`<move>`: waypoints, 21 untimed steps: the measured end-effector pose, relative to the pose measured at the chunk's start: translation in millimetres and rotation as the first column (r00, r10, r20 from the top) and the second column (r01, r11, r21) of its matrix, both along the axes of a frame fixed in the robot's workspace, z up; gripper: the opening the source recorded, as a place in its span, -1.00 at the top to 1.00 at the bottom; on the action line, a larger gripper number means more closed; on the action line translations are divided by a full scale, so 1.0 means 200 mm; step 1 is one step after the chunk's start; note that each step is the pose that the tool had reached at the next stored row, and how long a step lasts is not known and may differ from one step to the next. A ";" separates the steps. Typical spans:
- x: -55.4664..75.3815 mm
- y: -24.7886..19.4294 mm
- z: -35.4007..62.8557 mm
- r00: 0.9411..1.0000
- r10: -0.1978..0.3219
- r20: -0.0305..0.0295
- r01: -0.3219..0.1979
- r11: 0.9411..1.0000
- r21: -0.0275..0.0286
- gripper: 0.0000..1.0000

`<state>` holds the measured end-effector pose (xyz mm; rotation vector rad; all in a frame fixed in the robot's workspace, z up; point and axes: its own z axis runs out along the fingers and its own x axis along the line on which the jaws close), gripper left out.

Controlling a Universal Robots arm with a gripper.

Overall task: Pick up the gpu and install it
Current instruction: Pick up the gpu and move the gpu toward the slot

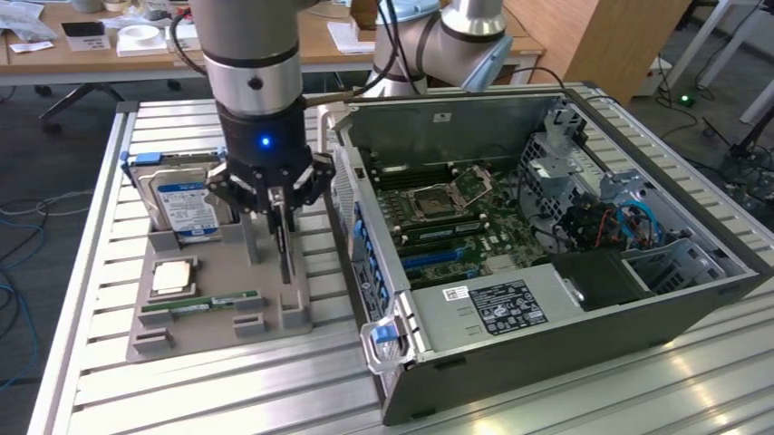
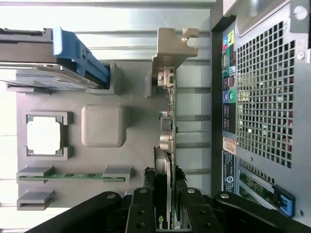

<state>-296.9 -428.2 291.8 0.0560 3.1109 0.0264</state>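
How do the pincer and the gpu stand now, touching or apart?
Touching. The wrist view shows the fingers of the pincer pressed on both faces of the upright gpu, no gap visible.

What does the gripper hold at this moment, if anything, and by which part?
The gripper grips the gpu by its upper edge; the card stands on edge over the grey tray.

On the table, the tray is sitting at the exterior view's left, with the case just beside it on the right. In the tray, the drive is standing far left, the CPU is lying nearer and the memory stick nearest. The gpu is standing upright along the tray's right side, with the gripper straddling it from above. The motherboard is lying in the case.
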 end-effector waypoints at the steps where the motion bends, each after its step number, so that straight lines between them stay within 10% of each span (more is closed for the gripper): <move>1: 0.00 0.000 0.023 1.000 0.000 0.000 0.000 1.000 0.000 0.47; 21: 0.00 0.000 0.479 1.000 0.002 0.000 -0.002 1.000 0.000 0.47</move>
